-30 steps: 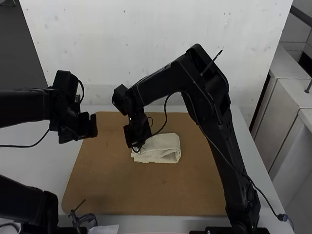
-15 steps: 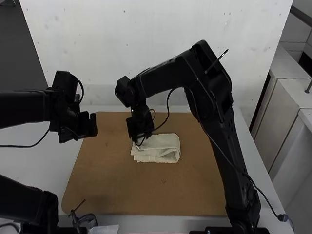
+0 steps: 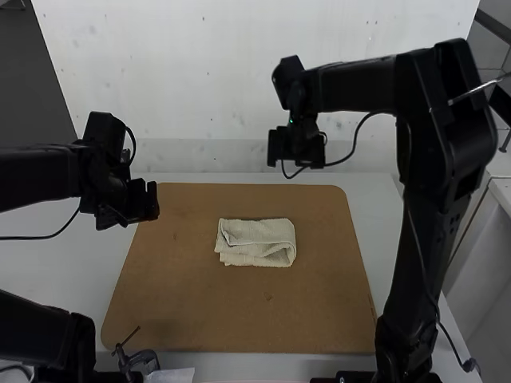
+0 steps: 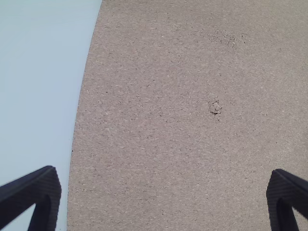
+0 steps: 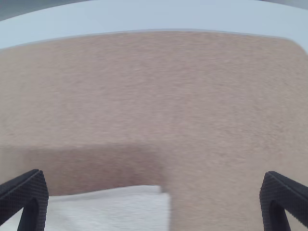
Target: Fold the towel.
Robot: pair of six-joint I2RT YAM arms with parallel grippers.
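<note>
Towel (image 3: pixel 267 239) lies folded in layers near the middle of the brown board (image 3: pixel 239 311), which rests on the pale surface (image 3: pixel 60 267). My left and right jaws are both spread wide, released, apart from the cloth.

Left arm (image 3: pixel 40 175) is extended inward from the left; left gripper (image 3: pixel 150 201) is held at far left, its fingers parted wide. Right arm (image 3: pixel 431 207) is raised from near right, bent leftward; right gripper (image 3: pixel 296 163) is suspended far, fingers likewise spread.
</note>
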